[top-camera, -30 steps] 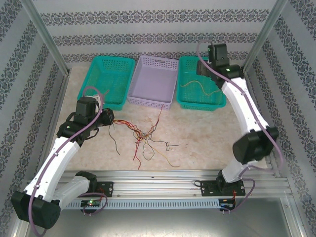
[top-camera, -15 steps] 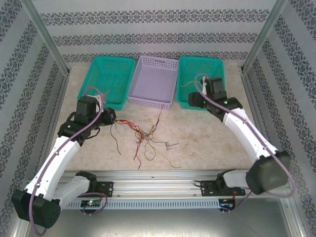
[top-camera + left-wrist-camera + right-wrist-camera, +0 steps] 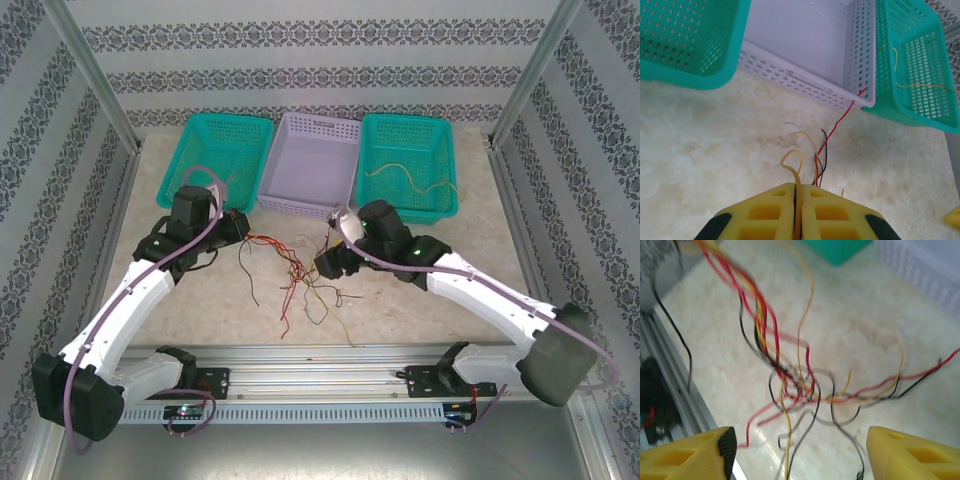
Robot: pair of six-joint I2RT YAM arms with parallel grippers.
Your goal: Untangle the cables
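Okay, left gripper (image 3: 797,189) clamped on cables (image 3: 300,280), right gripper (image 3: 326,264) spread open over them.
I see the red, yellow and black tangle lying on the table (image 3: 220,310) between both arms, on the near side of the lavender basket (image 3: 312,165). One red strand (image 3: 840,120) reaches that basket's near wall. One yellow strand (image 3: 400,172) lies inside the far-right teal basket (image 3: 425,140).
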